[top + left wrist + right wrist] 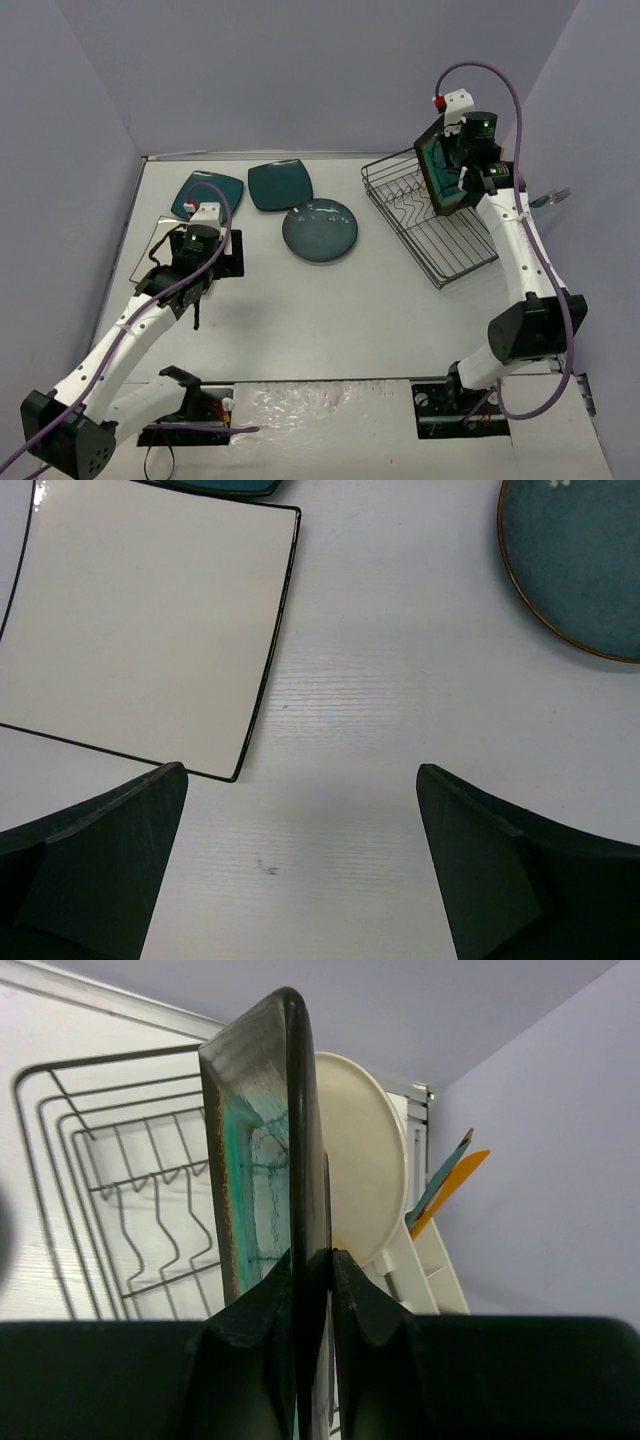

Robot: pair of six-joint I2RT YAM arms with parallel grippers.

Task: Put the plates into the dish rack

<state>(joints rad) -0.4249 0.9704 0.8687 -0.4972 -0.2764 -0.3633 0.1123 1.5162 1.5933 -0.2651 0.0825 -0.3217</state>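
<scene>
Right fingers (pixel 365 1300) clenched on the near edge of the brown-rimmed teal plate (pixel 262 1150), one pad on each face, right gripper (pixel 312 1260) grasping it firmly. Plate stands upright on edge, glazed teal face turned left. It is held above the far part of the dish rack (pixel 440 250); whether its lower edge touches the wires cannot be told. Just right of it in the wrist view a cream plate (pixel 360 1150) stands upright in the rack; contact between the two not clear. Further right the white utensil holder (pixel 415 1260), with an orange utensil (pixel 452 1182) and a teal utensil (pixel 440 1175) sticking up. The rack's wavy dividers left of the held plate are bare. Rack sits at the far right of the table (pixel 330 320), angled.

Left fingers (pixel 110 860) released, spread wide, nothing between them but table; left gripper (pixel 302 780) hovers on the left side. White square plate (pixel 140 630) lies flat just far-left of the fingertips, not touched, its black-lined corner near the left finger. Blue-grey round plate (pixel 320 232) flat mid-table, right of the left gripper, well apart from it. Far-left dark teal plate (pixel 207 195) lies flat beyond the white one, second dark teal plate (pixel 280 185) to its right, just beside the far edge of the round plate
</scene>
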